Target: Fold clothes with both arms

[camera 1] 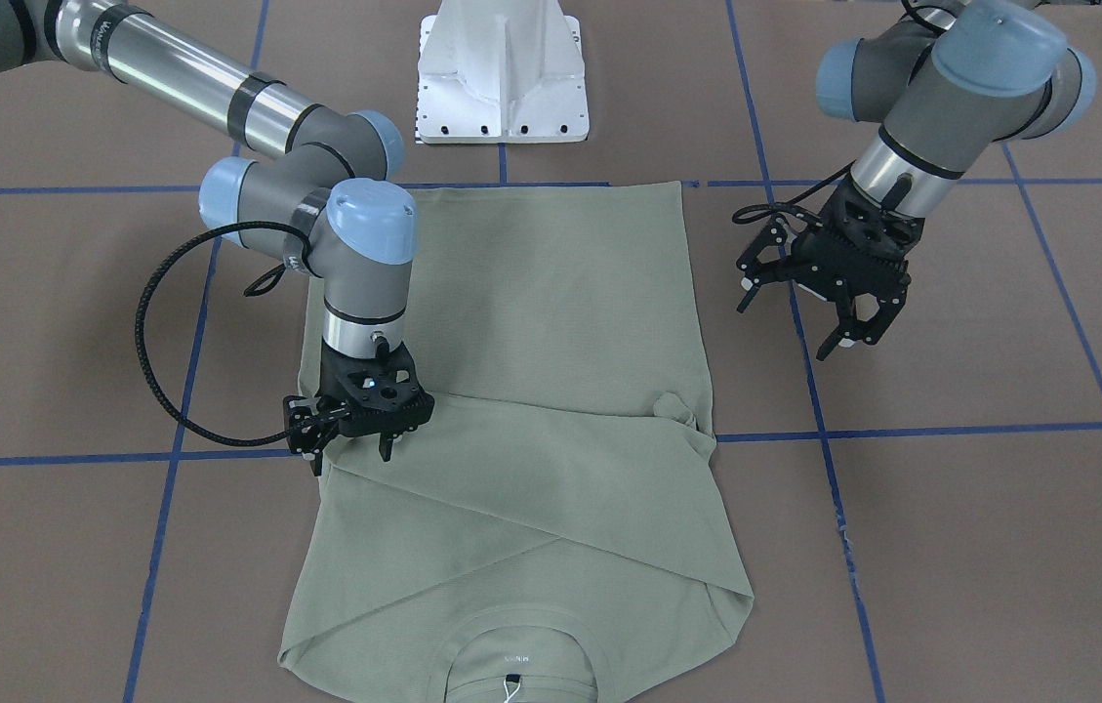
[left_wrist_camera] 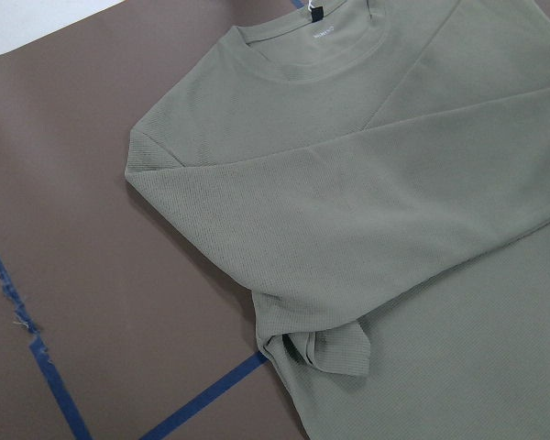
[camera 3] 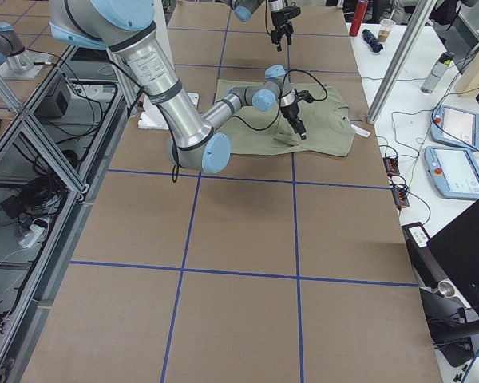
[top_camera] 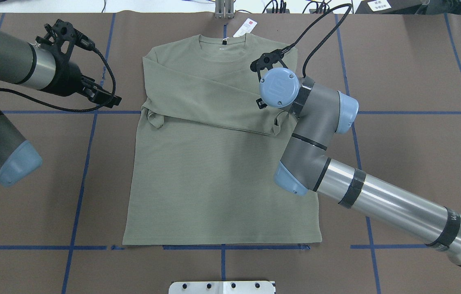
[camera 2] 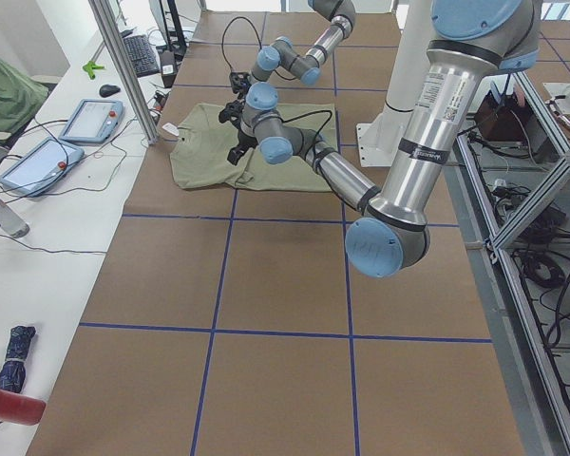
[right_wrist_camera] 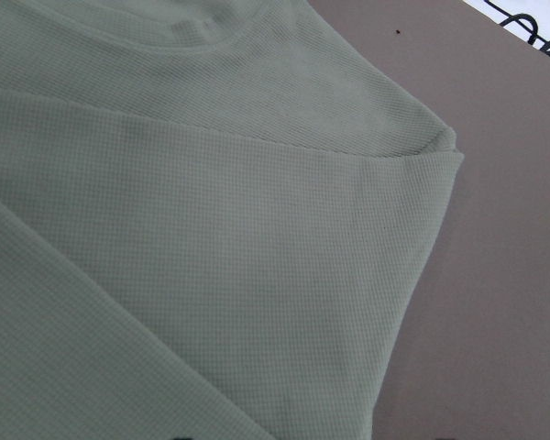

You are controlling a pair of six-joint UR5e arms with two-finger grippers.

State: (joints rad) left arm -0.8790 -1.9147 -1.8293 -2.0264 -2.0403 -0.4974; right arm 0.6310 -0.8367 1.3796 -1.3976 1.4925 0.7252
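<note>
Shirt (camera 1: 551,322) is laid flat on the table (camera 1: 951,547), directly beneath the right gripper (camera 1: 352,454) and just inward of the left gripper (camera 1: 790,322).

Both sleeves are seen folded across the chest, one crossing over the other. One cuff (camera 1: 677,405) is bunched at the body edge on the side nearest the left jaws.

Right jaws: down at the fabric on the opposite edge, fingers spread, no cloth seen pinched between them.

Left jaws: spread wide, empty, held above bare table, apart from the shirt.

Progress, as judged: the sleeve folds are taken as done. The body is at full length from collar (top_camera: 222,41) to hem (top_camera: 222,243), so the hem-to-collar fold is left to be made. The bunched cuff may need to be flattened first.
</note>
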